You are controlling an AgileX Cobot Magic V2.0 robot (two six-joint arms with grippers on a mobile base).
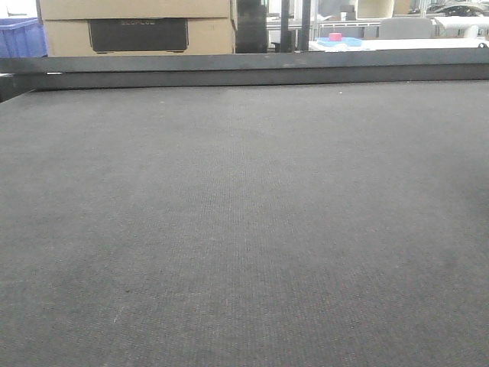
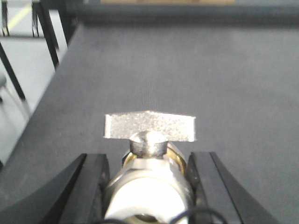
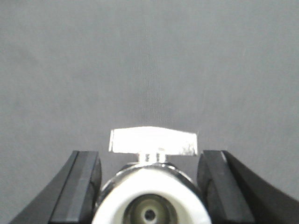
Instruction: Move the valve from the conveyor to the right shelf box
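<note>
My left gripper (image 2: 149, 161) is squeezed tight around a valve (image 2: 148, 127). Its black pads touch both sides of the round metal body. My right gripper (image 3: 149, 158) hugs a second valve (image 3: 153, 141) the same way. Both flat handles point away from me, over the conveyor (image 1: 244, 229). I see no valve on the belt ahead. I think they are hard, heavy and a bit slippery. The fat round body is the best place to hold, not the thin handle.
</note>
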